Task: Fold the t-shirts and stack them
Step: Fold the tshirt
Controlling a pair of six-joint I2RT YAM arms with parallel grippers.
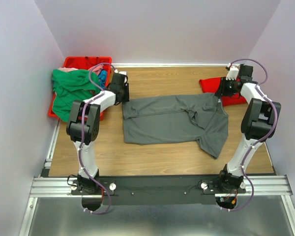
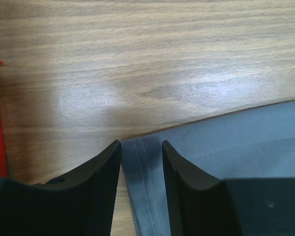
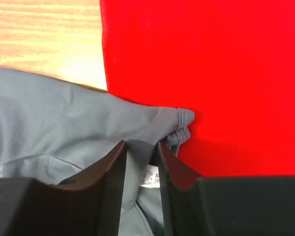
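We see pale, plain walls (image 1: 162, 29) closing in the back and both sides of a wood-grain tabletop (image 1: 157, 160). A silver metal rail (image 1: 54, 186) runs along its near edge, a dull grey metal sheet (image 1: 162, 219) lies below it, and soft light glares off the wood.

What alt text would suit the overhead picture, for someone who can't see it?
A dark grey t-shirt lies spread on a wooden table, a robot's left hand and right hand at its far corners. A red t-shirt lies by the right hand; a red bin of clothes sits far left.
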